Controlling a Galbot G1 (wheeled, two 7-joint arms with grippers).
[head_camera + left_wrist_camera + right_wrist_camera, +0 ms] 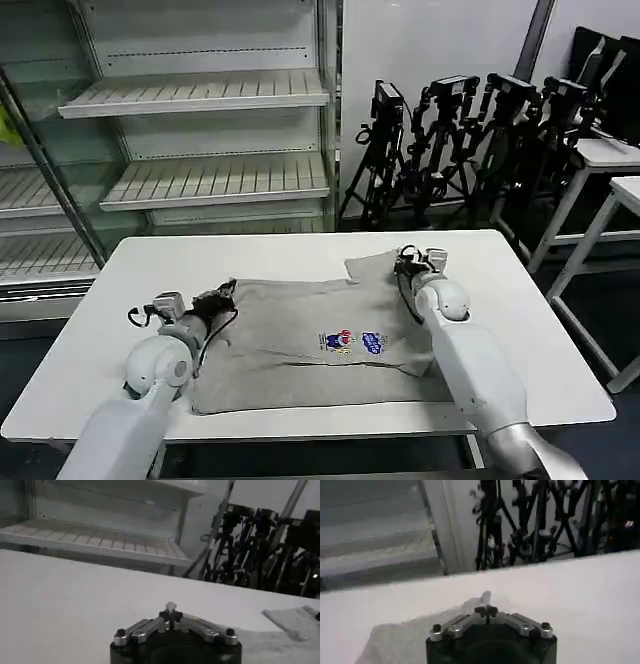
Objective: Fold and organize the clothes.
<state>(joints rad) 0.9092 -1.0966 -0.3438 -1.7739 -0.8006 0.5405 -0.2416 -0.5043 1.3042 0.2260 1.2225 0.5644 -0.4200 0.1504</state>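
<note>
A light grey short-sleeved shirt lies spread on the white table, its small multicoloured chest print facing up. My left gripper is at the shirt's far left edge. In the left wrist view it is shut, with a small point of pale cloth pinched at its tips. My right gripper is at the shirt's far right corner, by the sleeve. In the right wrist view it is shut on a peak of cloth, with the grey shirt trailing beside it.
Empty white store shelving stands behind the table on the left. Several black tripods crowd the back right. Other white tables stand at the far right. Bare tabletop surrounds the shirt on all sides.
</note>
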